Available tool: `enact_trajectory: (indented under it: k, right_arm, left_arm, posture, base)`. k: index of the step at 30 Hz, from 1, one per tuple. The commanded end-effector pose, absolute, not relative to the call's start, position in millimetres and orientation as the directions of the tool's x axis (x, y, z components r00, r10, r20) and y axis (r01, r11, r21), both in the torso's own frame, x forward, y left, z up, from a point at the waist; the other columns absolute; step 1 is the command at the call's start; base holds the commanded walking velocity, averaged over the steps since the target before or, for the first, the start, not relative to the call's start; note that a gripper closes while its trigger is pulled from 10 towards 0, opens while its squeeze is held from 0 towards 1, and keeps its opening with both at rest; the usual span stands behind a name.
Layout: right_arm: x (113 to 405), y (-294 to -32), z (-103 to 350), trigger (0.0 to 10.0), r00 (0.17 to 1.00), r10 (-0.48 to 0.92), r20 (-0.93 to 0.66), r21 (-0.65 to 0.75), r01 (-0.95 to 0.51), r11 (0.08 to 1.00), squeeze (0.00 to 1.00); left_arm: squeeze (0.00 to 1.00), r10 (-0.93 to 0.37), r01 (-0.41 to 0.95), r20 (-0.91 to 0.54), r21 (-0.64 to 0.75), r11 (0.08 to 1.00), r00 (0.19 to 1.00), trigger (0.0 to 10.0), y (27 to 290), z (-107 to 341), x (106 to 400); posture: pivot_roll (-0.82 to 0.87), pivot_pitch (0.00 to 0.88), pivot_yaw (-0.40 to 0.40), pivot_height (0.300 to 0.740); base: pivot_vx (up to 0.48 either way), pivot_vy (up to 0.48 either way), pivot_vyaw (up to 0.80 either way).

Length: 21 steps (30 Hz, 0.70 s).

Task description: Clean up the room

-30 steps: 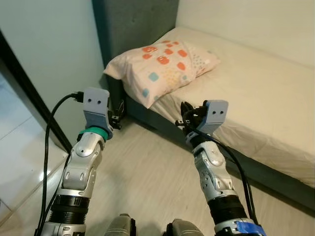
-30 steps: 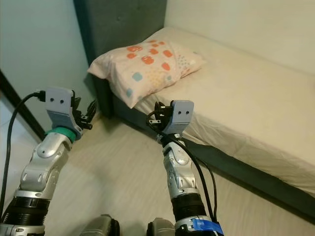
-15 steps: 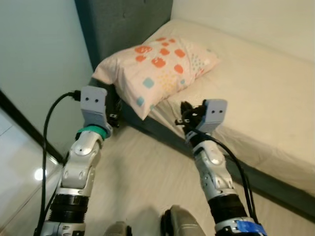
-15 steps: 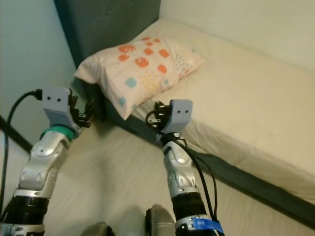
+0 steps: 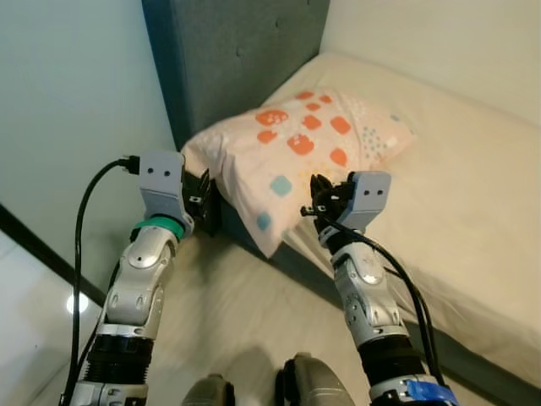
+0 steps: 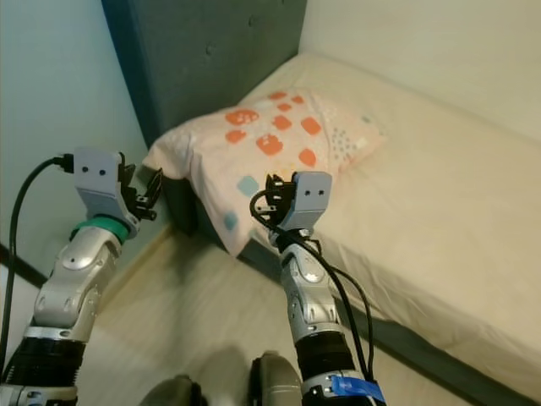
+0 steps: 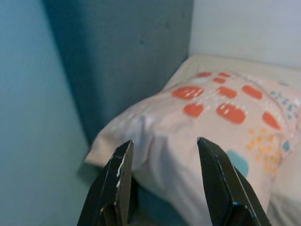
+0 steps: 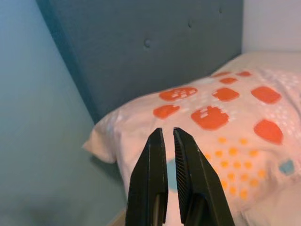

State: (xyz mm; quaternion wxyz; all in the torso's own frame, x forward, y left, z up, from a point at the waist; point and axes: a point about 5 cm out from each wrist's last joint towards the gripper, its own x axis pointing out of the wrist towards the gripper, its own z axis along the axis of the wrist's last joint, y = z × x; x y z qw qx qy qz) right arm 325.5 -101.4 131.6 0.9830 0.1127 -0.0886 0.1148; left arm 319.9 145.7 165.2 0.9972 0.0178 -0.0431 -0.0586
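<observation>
A pale pink pillow (image 5: 304,156) with orange and blue squares lies at the head of the bed (image 5: 473,203), one corner drooping over the mattress edge. My left gripper (image 5: 205,196) is raised beside the pillow's near-left corner, and its fingers (image 7: 123,176) stand open with nothing between them. My right gripper (image 5: 315,201) is held up in front of the pillow's lower edge. Its two black fingers (image 8: 153,174) are shut and hold nothing. Neither gripper touches the pillow (image 7: 221,122).
A dark grey-blue padded headboard (image 5: 241,59) rises behind the pillow, against a pale green wall (image 5: 76,101). Light wooden floor (image 5: 245,338) runs along the bed's dark base. A dark strip (image 5: 38,245) and shiny white tile lie at lower left. My feet (image 5: 300,389) stand near the bed.
The whole view has shifted: the camera has come closer to the bed's head, so the pillow now sits right behind both grippers. The arms keep the same pose.
</observation>
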Motion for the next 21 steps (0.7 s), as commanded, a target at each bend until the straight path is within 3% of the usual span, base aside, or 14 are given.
enact_trajectory:
  k: [1, 10, 21]
  right_arm:
    - [324.3, -104.4, 128.8, 10.0, 0.961, 0.201, 0.192, 0.2, -0.238, 0.95, 0.0]
    - [324.9, -105.7, 128.7, 10.0, 0.964, 0.187, 0.191, 0.206, -0.225, 0.952, 0.0]
    - [325.8, -108.7, 128.7, 10.0, 0.968, 0.17, 0.187, 0.211, -0.208, 0.955, 0.0]
  left_arm:
    - [0.0, -0.121, 0.118, 0.068, 0.052, 0.992, 0.99, 10.0, 145.4, 160.7, 318.6]
    - [0.0, -0.132, 0.128, 0.07, 0.052, 0.99, 0.989, 10.0, 144.3, 161.4, 319.1]
    - [0.0, -0.14, 0.137, 0.072, 0.052, 0.989, 0.987, 10.0, 142.8, 162.0, 319.9]
  posture:
    - [0.01, 0.029, 0.01, 0.697]
    - [0.01, 0.027, 0.012, 0.697]
    - [0.0, 0.025, 0.014, 0.697]
  base:
    - [0.36, 0.0, 0.0]
    - [0.362, 0.0, -0.05]
    - [0.358, 0.0, -0.76]
